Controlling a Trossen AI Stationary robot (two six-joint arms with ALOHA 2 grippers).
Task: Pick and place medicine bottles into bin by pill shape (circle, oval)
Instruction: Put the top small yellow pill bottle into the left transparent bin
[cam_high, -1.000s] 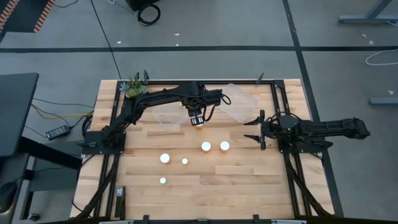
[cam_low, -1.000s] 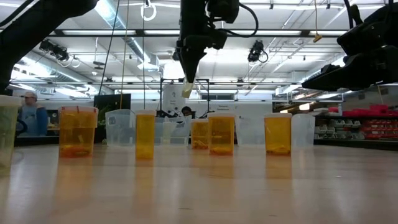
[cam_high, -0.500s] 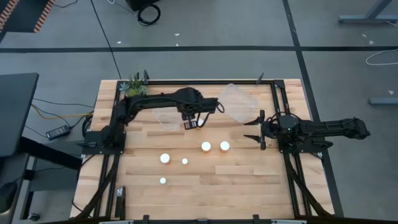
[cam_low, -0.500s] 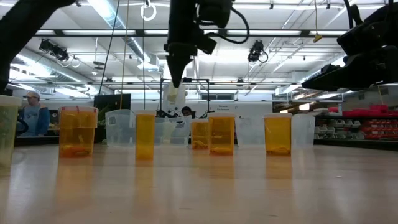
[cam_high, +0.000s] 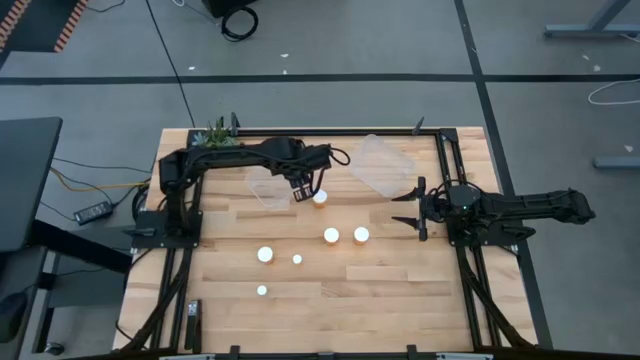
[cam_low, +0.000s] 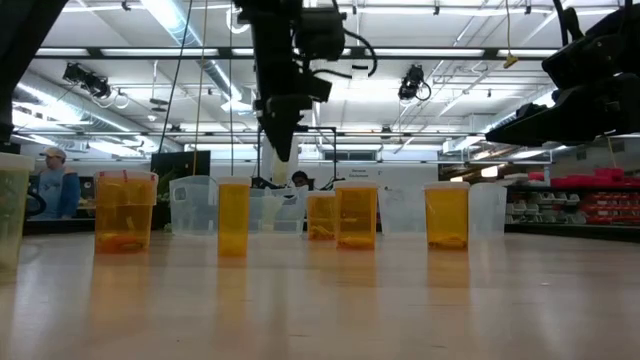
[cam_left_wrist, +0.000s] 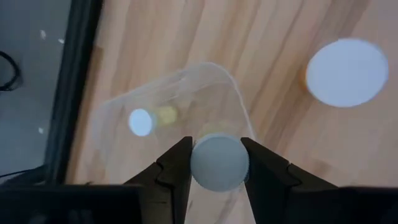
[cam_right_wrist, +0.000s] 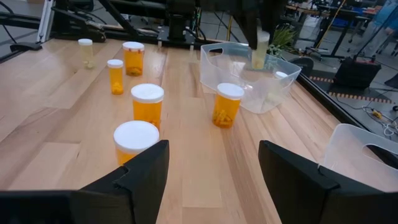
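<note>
My left gripper (cam_high: 301, 190) is shut on a small pale bottle with a white cap (cam_left_wrist: 219, 162) and hovers over a clear bin (cam_high: 256, 186) at the table's far middle. One small bottle (cam_left_wrist: 141, 122) lies in that bin. A wide orange bottle (cam_high: 320, 197) stands upright just right of the bin. Two orange bottles (cam_high: 331, 236) (cam_high: 361, 235) and three others (cam_high: 265, 254) (cam_high: 297, 259) (cam_high: 262, 291) stand upright nearer the front. My right gripper (cam_high: 404, 209) is open and empty at the table's right side. My left gripper pinches the small bottle by two opposite sides at its cap end (cam_left_wrist: 196, 165) between its two fingers. The fingers come from above, pointing down. The bottle (cam_low: 282, 165) hangs upright below them, lifted clear, above the bin.
A second clear bin (cam_high: 385, 165) sits at the far right of the table. A small plant (cam_high: 215, 138) stands at the far left corner. Bare wood lies along the table's near edge. A person (cam_low: 45, 185) shows in the room behind.
My left gripper has carried the small bottle toward the table's left edge, from above the wide orange bottle to over the clear bin, and has sunk a little. It stays shut on the bottle, which stays upright.
</note>
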